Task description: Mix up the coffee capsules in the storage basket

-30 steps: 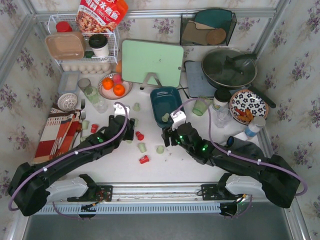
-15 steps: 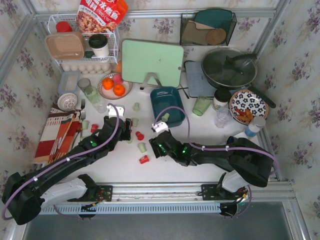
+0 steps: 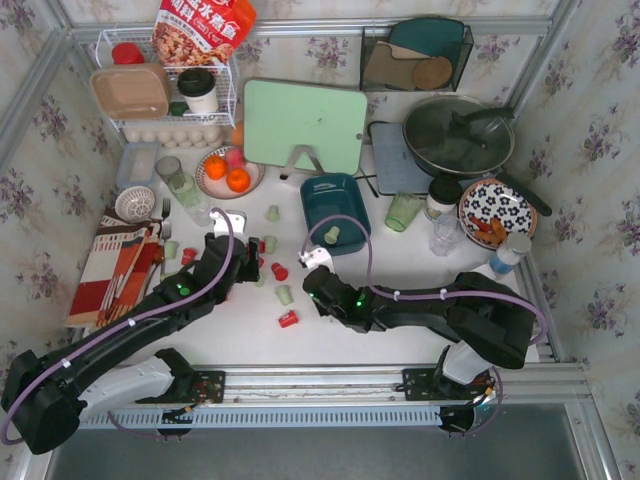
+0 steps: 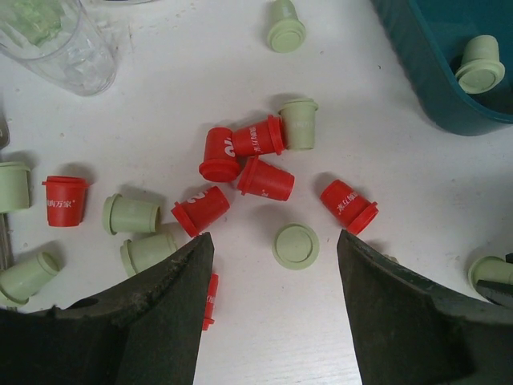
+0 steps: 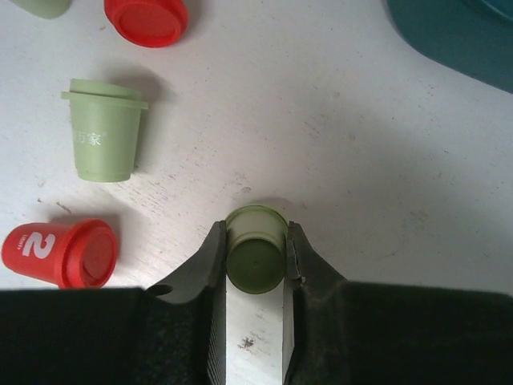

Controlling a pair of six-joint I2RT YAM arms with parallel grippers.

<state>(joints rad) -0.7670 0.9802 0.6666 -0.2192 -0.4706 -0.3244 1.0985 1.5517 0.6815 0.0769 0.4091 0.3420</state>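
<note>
Right wrist view first: my right claw [image 5: 255, 241] is pinching a pale green capsule [image 5: 255, 261] that rests on the table [image 5: 345, 160], one finger pressed to each flank. Another green one [image 5: 105, 132] and two red ones lie loose just beyond it, and the basket [image 5: 457, 40] shows as a teal corner at far right.

From the left wrist, my left claw [image 4: 271, 241] hangs spread wide with nothing in it, above a scatter of red and green capsules [image 4: 240, 156]. A drinking glass [image 4: 56, 40] stands past them on the left.

I judge this to be the pick-up of one loose capsule for the basket. From above I can see only one green capsule inside it and many on the table, so the job looks early. The next move calls for a clean lift, a short carry forward over the near rim, then a release.

In the way, I think, are the right arm's own purple cable [image 3: 345, 216], looping across the basket, and the left arm close alongside. A green cup [image 3: 402, 212] stands just right of the basket, with the cutting board [image 3: 305, 125] behind.
</note>
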